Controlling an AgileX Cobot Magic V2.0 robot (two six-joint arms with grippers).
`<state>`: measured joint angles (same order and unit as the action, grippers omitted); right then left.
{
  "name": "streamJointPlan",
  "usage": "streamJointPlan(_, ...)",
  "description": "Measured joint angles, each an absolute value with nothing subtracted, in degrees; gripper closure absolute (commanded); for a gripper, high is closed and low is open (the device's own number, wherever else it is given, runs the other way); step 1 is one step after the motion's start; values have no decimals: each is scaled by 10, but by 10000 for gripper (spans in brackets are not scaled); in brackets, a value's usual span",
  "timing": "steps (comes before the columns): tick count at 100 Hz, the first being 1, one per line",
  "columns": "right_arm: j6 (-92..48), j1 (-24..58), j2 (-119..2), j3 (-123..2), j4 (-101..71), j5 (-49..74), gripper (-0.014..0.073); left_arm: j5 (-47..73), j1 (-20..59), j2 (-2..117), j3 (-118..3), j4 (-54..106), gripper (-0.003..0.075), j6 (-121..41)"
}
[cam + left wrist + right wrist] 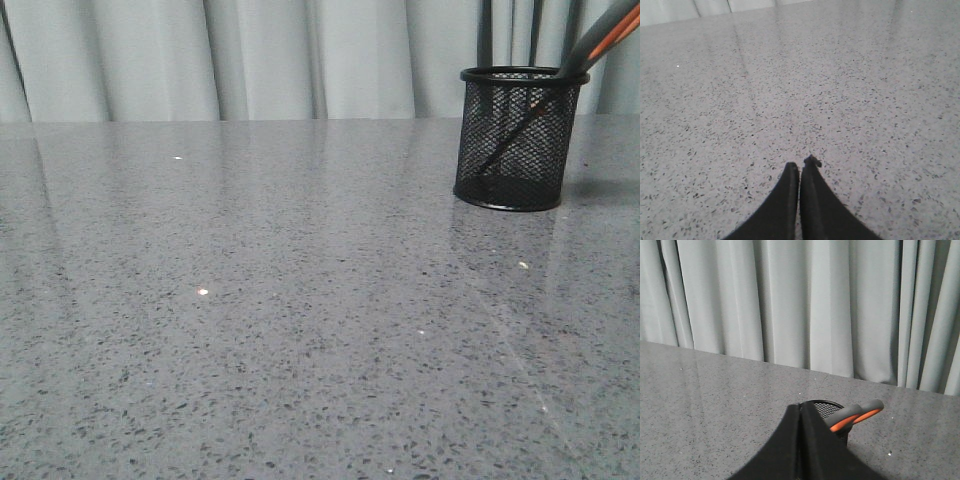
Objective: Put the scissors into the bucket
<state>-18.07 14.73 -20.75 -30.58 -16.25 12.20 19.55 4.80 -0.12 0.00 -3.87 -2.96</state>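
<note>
The black wire-mesh bucket stands upright at the far right of the grey table. The scissors stand in it, blades down inside the mesh, grey and orange handles leaning out over the rim to the right. In the right wrist view the bucket and the scissors' handles show just behind my right gripper, which is shut and empty, apart from the scissors. My left gripper is shut and empty above bare tabletop. Neither gripper shows in the front view.
The grey speckled table runs across the front view. Pale curtains hang behind the table's far edge. The bucket stands near that far edge.
</note>
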Motion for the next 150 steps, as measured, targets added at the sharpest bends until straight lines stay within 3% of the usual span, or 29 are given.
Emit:
streamJointPlan(58, -181, 144, -207, -298, -151, 119, 638, 196, 48, -1, 0, -39, 740, -30)
streamJointPlan(81, -57, 94, -205, -136, -36, -45, 638, 196, 48, -1, 0, -39, 740, -30)
streamJointPlan(94, 29, 51, -169, -29, 7, -64, 638, 196, 48, -1, 0, -39, 740, -30)
streamJointPlan(123, 54, -39, -9, 8, 26, 86, 638, 196, 48, -1, 0, -39, 740, -30)
streamJointPlan(150, 55, -49, 5, 8, 28, 182, 638, 196, 48, -1, 0, -38, 740, -29)
